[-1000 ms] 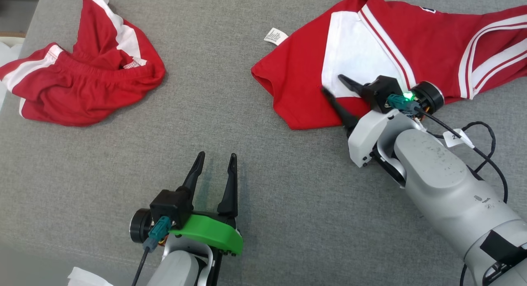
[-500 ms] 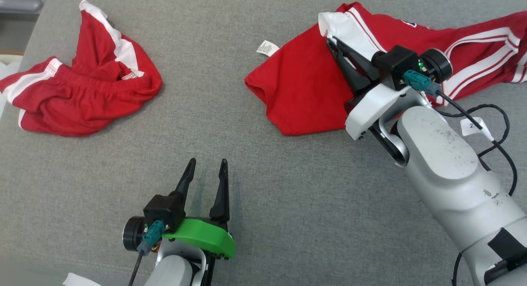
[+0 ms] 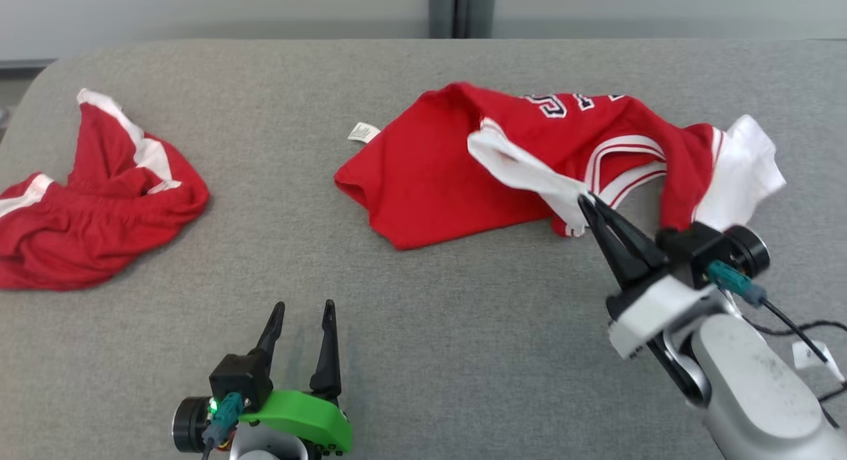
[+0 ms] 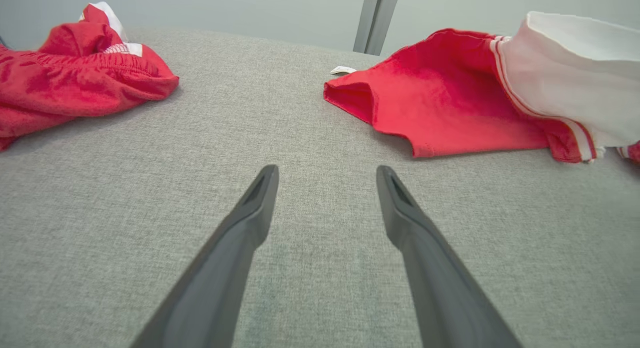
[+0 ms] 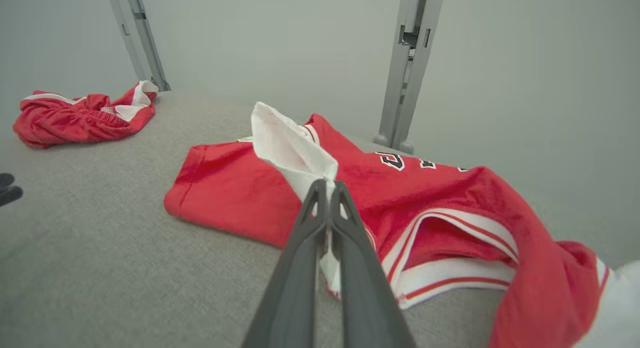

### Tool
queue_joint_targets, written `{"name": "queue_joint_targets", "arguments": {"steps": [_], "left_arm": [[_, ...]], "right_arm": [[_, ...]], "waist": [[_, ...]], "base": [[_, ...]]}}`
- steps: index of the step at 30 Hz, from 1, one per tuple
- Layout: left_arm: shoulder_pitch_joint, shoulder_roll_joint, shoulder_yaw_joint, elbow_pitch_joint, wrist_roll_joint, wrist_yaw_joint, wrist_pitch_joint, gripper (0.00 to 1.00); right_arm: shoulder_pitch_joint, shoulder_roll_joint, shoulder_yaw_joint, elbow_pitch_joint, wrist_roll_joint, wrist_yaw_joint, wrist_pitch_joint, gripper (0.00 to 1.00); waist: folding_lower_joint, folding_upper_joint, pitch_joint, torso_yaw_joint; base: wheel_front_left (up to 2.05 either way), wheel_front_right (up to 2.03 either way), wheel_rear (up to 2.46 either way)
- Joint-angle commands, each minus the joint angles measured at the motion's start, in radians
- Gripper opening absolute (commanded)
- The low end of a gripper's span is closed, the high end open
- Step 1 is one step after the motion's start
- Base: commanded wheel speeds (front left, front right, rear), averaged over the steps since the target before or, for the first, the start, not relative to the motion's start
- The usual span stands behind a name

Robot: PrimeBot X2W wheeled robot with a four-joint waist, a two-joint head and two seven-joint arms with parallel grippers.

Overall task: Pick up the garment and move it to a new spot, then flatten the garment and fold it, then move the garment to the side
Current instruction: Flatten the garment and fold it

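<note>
Found jersey (image 3: 430, 182) crumpled on right half of surface (image 3: 463, 354), its white flap (image 3: 523, 172) pinched between closed jaws of right gripper (image 3: 587, 200). Found left gripper (image 3: 303, 306) idle near front edge, jaws apart. Advise lifting slowly and well clear, guarding against slip from so thin a pinch.

1. Left gripper (image 3: 304, 306) is at the near edge of the grey surface (image 3: 463, 380), fingers spread wide, pointing away.
2. Right gripper (image 3: 586, 200), its pale forearm (image 3: 748, 380) reaching from the near right corner, has its fingers pressed together on a white fold of the garment (image 3: 523, 172).
</note>
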Motion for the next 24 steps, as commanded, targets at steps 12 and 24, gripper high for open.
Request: {"name": "queue_joint_targets", "arguments": {"steps": [12,24], "left_arm": [[0.037,0.003,0.026,0.01,0.023,-0.011,0.001,1.0],[0.035,0.003,0.019,0.014,0.013,0.0,0.001,1.0]], "right_arm": [[0.191,-0.103,-0.249,-0.187,-0.08,-0.001,0.0,0.0],[0.409,-0.027,-0.327,-0.146,-0.094,-0.001,0.0,1.0]], "waist": [[0.0,-0.0001,-0.095,-0.157],[0.0,-0.0001,-0.087,-0.161]], "base": [[0.0,0.0,0.0],[0.0,0.0,0.0]]}}
